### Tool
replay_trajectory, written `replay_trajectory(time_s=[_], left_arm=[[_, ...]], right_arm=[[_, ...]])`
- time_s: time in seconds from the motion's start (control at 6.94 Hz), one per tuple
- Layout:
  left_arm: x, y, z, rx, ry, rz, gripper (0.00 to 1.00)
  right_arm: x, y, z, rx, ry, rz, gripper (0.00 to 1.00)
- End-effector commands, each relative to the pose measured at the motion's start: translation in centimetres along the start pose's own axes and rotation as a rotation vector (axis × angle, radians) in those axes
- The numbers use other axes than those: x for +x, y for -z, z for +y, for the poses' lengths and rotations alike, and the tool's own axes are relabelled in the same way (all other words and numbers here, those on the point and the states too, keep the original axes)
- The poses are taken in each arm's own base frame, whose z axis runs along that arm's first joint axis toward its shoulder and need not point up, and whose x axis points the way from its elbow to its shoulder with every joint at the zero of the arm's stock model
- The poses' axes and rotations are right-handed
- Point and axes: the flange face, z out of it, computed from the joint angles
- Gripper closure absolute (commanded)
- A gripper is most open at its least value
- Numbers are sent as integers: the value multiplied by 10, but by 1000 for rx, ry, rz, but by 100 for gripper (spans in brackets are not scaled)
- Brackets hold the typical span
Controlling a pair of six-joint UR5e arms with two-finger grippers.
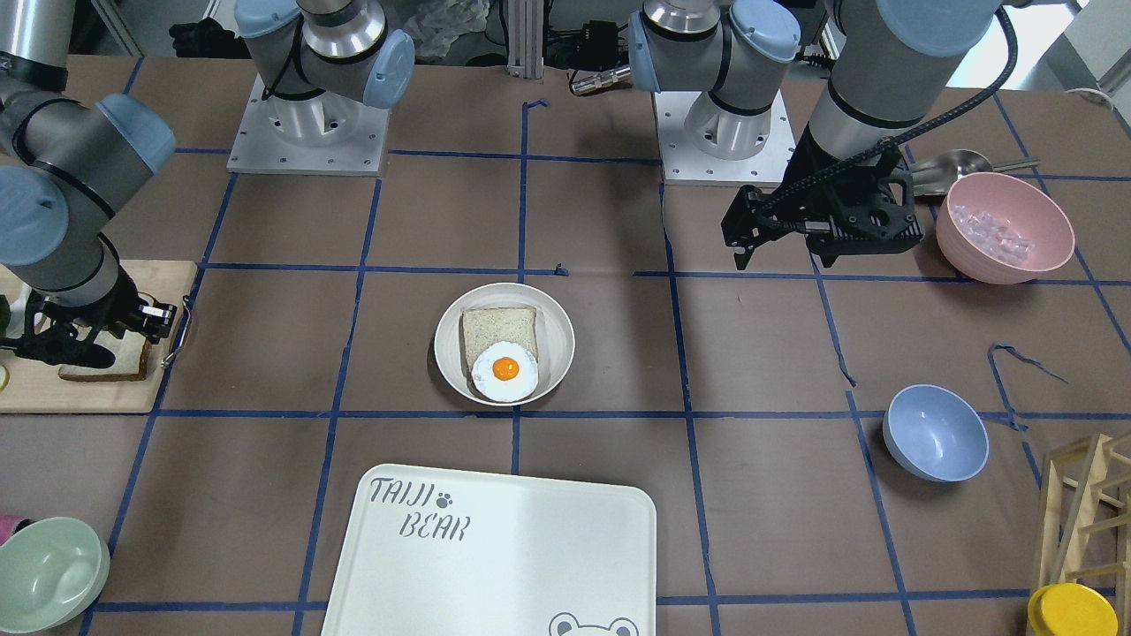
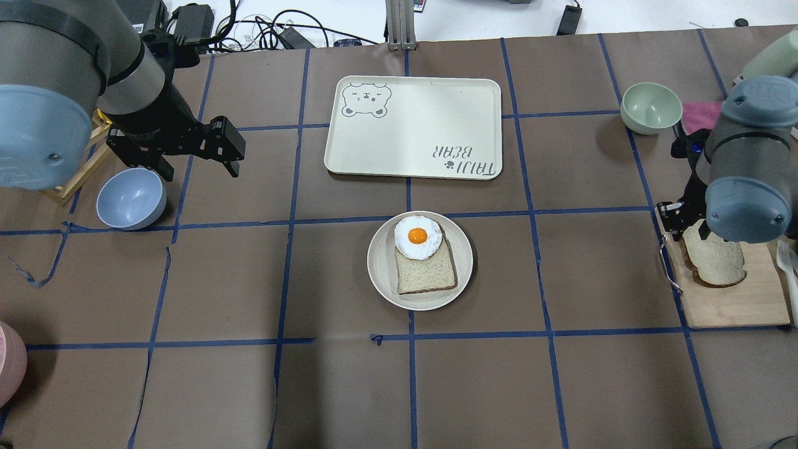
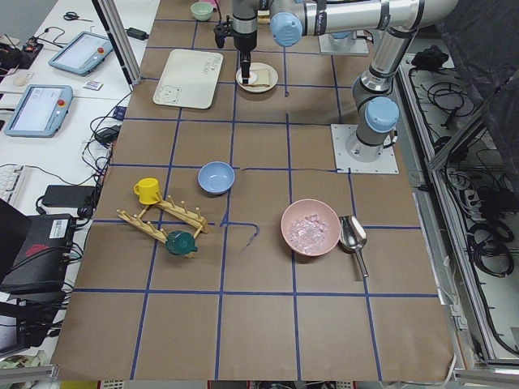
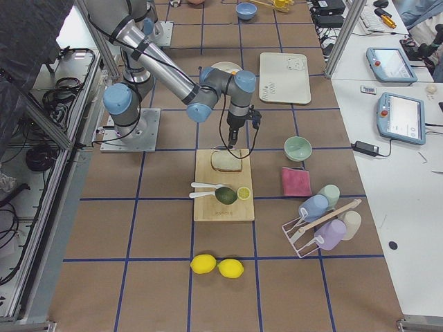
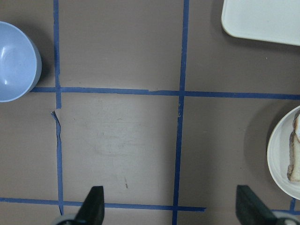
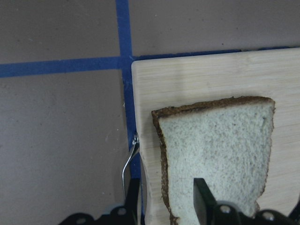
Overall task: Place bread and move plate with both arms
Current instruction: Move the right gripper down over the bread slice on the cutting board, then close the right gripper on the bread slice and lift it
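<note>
The bread (image 6: pixel 220 150), a dark-crusted slice, lies flat on a wooden cutting board (image 6: pixel 187 84) at the table's right end; it also shows in the overhead view (image 2: pixel 717 265) and the front view (image 1: pixel 119 367). My right gripper (image 6: pixel 166 197) stands over it, jaws part open above its crust edge, not touching the slice. The plate (image 2: pixel 377 268), mid-table, holds a paler slice with a fried egg (image 2: pixel 418 237). My left gripper (image 2: pixel 199 168) hangs open and empty above bare table left of the plate (image 5: pixel 276 154).
The white TAIJI BEAR tray (image 2: pixel 418 125) lies beyond the plate. A blue bowl (image 2: pixel 131 198) sits by my left gripper and a green bowl (image 2: pixel 651 107) is at the far right. A pink bowl (image 1: pixel 1005 225) and a wooden rack (image 1: pixel 1087 503) stand on the left side.
</note>
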Motion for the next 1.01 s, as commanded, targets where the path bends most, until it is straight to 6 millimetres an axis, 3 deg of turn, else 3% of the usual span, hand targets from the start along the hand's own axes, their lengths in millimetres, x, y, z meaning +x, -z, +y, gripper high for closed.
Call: replay_trajectory(time_s=[0.0, 0.72, 0.86], left_arm=[[0, 0, 1, 0, -1, -2, 0], [0, 1, 1, 3, -1, -2, 0], [0, 0, 0, 0, -1, -4, 0]], right_arm=[[-2, -14, 3, 5, 14, 7, 50], [0, -27, 13, -35, 34, 21, 72], [1, -27, 13, -37, 32, 20, 72]])
